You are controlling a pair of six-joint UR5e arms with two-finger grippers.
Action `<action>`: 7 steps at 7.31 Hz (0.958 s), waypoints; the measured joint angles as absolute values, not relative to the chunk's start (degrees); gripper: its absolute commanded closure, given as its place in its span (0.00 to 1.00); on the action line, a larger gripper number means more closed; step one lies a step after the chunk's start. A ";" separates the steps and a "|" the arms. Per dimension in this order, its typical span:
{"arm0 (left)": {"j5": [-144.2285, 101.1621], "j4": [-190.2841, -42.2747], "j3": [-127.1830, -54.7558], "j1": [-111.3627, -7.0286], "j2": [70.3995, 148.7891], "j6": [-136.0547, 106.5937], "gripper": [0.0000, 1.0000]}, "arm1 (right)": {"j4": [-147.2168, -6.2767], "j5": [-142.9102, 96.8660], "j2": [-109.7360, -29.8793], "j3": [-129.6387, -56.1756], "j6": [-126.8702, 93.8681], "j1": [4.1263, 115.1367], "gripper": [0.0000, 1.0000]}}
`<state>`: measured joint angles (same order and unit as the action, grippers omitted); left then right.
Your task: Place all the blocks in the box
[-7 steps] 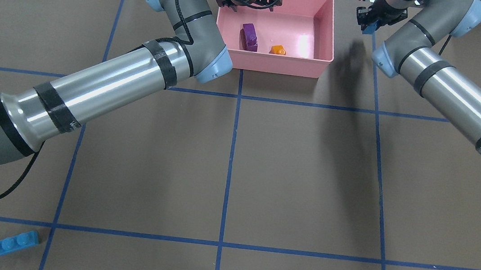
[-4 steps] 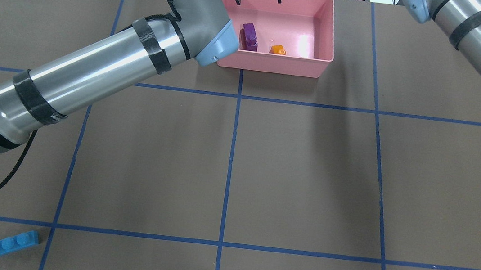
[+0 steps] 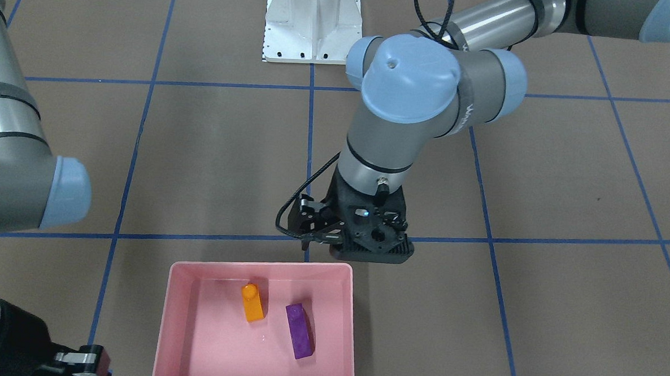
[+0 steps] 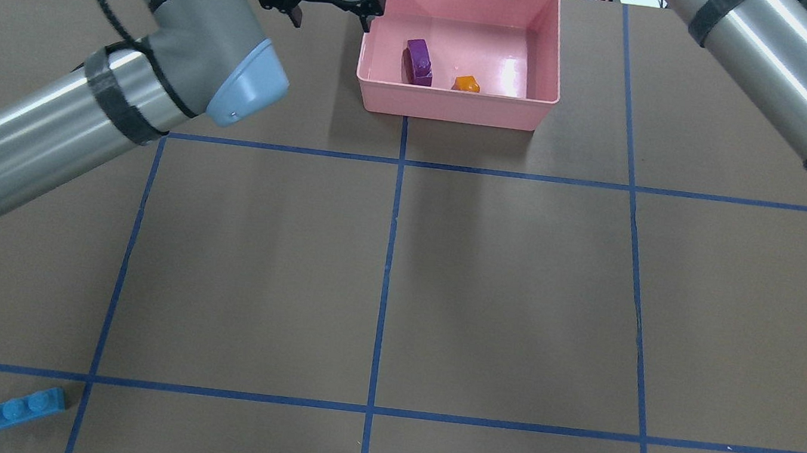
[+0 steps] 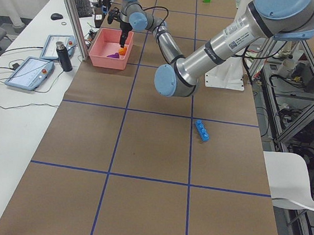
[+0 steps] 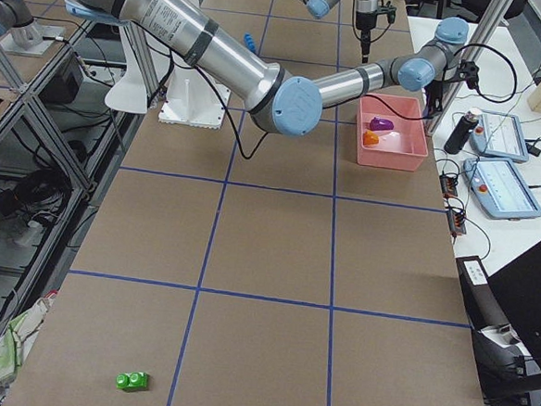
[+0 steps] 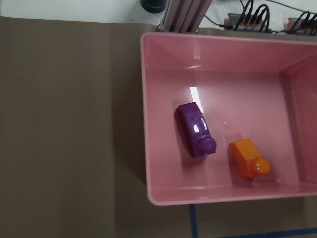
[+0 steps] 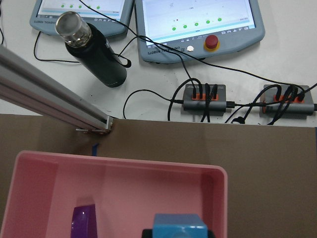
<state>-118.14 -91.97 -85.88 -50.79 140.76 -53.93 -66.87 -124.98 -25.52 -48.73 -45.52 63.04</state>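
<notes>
**At the table's far edge: two bricks in the box, one held up, two lying out**

Down at the near left corner of the brown table, the long blue brick lies flat with its four studs up. It is well apart from everything else.

The left arm reaches across from that side. The left gripper hangs just outside the near left corner of the box. Its two fingers are spread wide and there is nothing between them.

The pink box sits at the far edge, about mid-table. Inside it the purple brick lies on the floor toward the left wall. The orange brick lies just beside it to the right, close to the near wall, and the two do not touch.

The right arm comes in over the top right. The right gripper shows at the bottom of its own wrist view, where its fingers are closed against the two sides of the short blue brick. The brick is carried up in the air by the box's right-hand far corner. I cannot tell whether it is over the rim or just outside it.

Away at the table's right end, on the robot's side, the green brick lies alone, a long way from the box.
</notes>
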 measured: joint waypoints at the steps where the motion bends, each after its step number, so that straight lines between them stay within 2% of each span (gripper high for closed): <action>1: -118.45 -90.39 -91.64 -50.83 135.70 -52.66 0.01 | -65.71 -120.70 -24.39 -48.52 -46.09 60.10 1.00; 3: -119.51 -89.38 -101.45 -50.55 126.58 -52.02 0.01 | -59.42 -112.36 -23.74 -45.93 -48.01 54.66 1.00; 4: -120.66 -88.72 -105.66 -50.17 122.67 -51.97 0.00 | -56.91 -109.15 -23.73 -44.53 -49.34 52.69 0.54; 5: -121.86 -87.96 -109.52 -49.08 119.08 -51.95 0.01 | -55.83 -107.18 -23.84 -43.83 -50.34 51.47 0.01; 7: -122.28 -87.16 -115.96 -44.78 111.50 -51.47 0.01 | -55.34 -105.88 -24.07 -43.29 -51.50 50.60 0.00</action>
